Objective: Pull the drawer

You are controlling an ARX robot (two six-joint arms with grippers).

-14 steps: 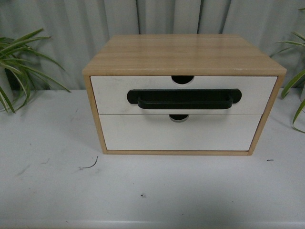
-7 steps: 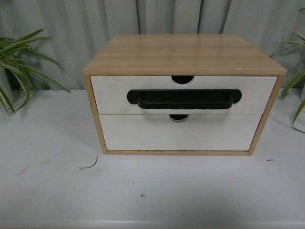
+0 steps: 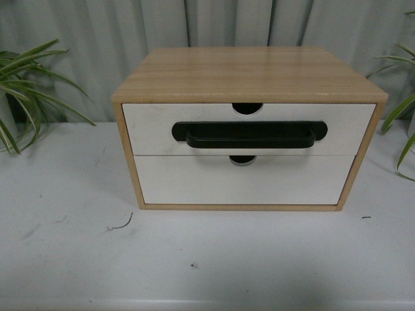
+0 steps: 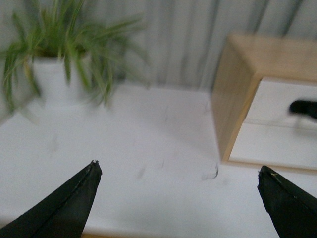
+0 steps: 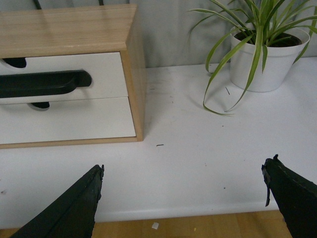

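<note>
L end effector [image 4: 179, 166] & R end effector [image 5: 185, 163] gape wide, empty, by the desk's [image 3: 65, 246] front edge. Drawer [image 3: 249, 129] sits well apart, toward the back. My L wrist view's blurry, drawer cut off.

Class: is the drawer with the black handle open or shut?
Shut. The drawer front sits flush with the cabinet frame; none of its inside shows.

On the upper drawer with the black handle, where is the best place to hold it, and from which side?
Grip the black bar handle near its middle, coming from the front of the upper drawer. The bar lies horizontal and stands off the white front, so closing on it from above and below likely gives an even pull.
</note>
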